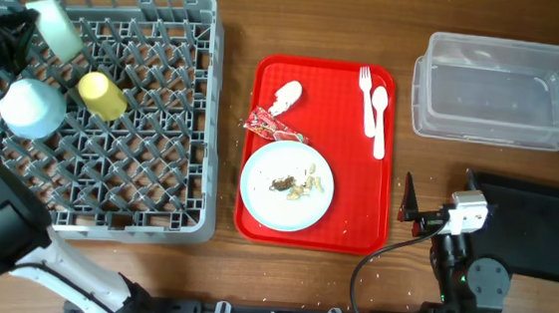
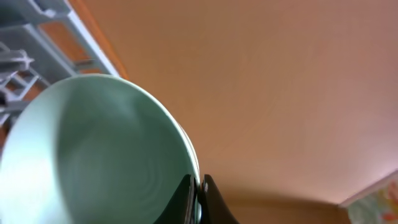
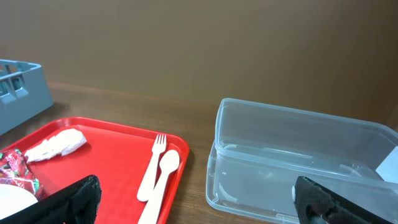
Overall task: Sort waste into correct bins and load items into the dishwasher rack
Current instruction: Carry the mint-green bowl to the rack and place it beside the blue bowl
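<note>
My left gripper point(image 2: 200, 186) is shut on the rim of the pale green bowl point(image 2: 99, 155) and holds it tilted over the far left corner of the grey dishwasher rack point(image 1: 149, 166), as the overhead view point(image 1: 55, 25) shows. The yellow cup point(image 1: 101, 96) and the mint bowl point(image 1: 31, 107) lie in the rack. On the red serving tray point(image 1: 355, 212) are the white plate point(image 1: 262, 190) with food scraps point(image 1: 297, 186), the napkin point(image 1: 285, 97), the red wrapper point(image 1: 270, 126), the fork point(image 1: 366, 98) and the spoon point(image 1: 379, 119). My right gripper point(image 3: 205, 205) is open and empty, right of the tray.
The clear tub point(image 1: 500, 89) stands at the back right, and it also shows in the right wrist view point(image 3: 298, 162). The flat black tray point(image 1: 544, 227) lies at the front right, beside my right arm. Bare wood separates the rack and the red tray.
</note>
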`<state>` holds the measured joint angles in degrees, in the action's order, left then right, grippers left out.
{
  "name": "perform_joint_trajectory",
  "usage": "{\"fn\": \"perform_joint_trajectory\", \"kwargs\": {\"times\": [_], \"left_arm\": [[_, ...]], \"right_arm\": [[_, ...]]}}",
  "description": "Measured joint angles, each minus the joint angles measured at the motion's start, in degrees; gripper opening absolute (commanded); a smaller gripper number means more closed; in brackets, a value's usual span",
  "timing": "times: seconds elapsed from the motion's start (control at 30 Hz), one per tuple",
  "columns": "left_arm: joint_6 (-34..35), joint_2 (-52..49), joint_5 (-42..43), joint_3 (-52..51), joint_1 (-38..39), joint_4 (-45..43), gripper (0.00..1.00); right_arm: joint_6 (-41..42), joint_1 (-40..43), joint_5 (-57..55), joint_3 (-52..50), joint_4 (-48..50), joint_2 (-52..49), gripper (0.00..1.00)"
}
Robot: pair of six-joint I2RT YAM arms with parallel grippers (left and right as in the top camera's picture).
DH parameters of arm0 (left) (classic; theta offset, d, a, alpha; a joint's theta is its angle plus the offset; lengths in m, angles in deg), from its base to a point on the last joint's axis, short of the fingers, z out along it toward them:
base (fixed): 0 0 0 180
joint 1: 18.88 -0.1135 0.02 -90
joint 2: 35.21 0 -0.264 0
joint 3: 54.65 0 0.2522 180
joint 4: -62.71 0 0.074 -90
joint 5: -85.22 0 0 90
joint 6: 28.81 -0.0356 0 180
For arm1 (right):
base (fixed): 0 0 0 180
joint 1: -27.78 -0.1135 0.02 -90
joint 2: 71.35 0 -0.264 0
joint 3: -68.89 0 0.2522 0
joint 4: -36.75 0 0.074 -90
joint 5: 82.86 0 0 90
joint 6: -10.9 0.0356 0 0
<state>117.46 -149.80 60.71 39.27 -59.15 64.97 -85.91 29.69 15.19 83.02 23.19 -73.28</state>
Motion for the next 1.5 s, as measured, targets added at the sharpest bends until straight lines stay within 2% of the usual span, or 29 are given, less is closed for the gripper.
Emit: {"fn": "perform_joint_trajectory", "kwargs": {"times": [0.07,0.23,0.47,0.77,0.97,1.07,1.1,1.13,1.17,1.27,1.37,1.5], "left_arm": [[2.0,-1.8,0.7,0.0,0.0,-4.0,0.08],[1.6,-1.9,0.7,0.0,-0.8,-4.6,0.05],[2.8,-1.9,2.4,0.0,-5.8,-4.2,0.04],[4.0,-2.0,2.2,0.0,4.8,-8.7,0.04],[0.1,-2.6,-0.6,0.0,1.9,-7.7,0.04],[-0.5,-5.0,-0.9,0.2,0.1,-7.4,0.15],[-0.7,-5.9,-0.9,0.2,-0.6,-6.9,0.25],[-0.7,-6.6,-0.7,0.2,-1.4,-6.2,0.44],[-1.1,-7.8,-1.1,0.2,-3.0,-4.9,0.54],[-0.8,-8.8,0.8,0.0,-6.7,-8.5,0.56],[1.3,-8.1,3.7,0.0,-11.6,-11.4,0.55],[4.7,-3.1,4.7,0.0,-14.6,-11.1,0.3]], "right_arm": [[0.0,0.0,0.0,0.0,0.0,0.0,1.0],[0.0,0.0,0.0,0.0,0.0,0.0,1.0],[0.0,0.0,0.0,0.0,0.0,0.0,1.0],[0.0,0.0,0.0,0.0,0.0,0.0,1.0],[0.0,0.0,0.0,0.0,0.0,0.0,1.0],[0.0,0.0,0.0,0.0,0.0,0.0,1.0],[0.0,0.0,0.0,0.0,0.0,0.0,1.0],[0.0,0.0,0.0,0.0,0.0,0.0,1.0],[0.0,0.0,0.0,0.0,0.0,0.0,1.0],[0.0,0.0,0.0,0.0,0.0,0.0,1.0],[0.0,0.0,0.0,0.0,0.0,0.0,1.0],[0.0,0.0,0.0,0.0,0.0,0.0,1.0]]}}
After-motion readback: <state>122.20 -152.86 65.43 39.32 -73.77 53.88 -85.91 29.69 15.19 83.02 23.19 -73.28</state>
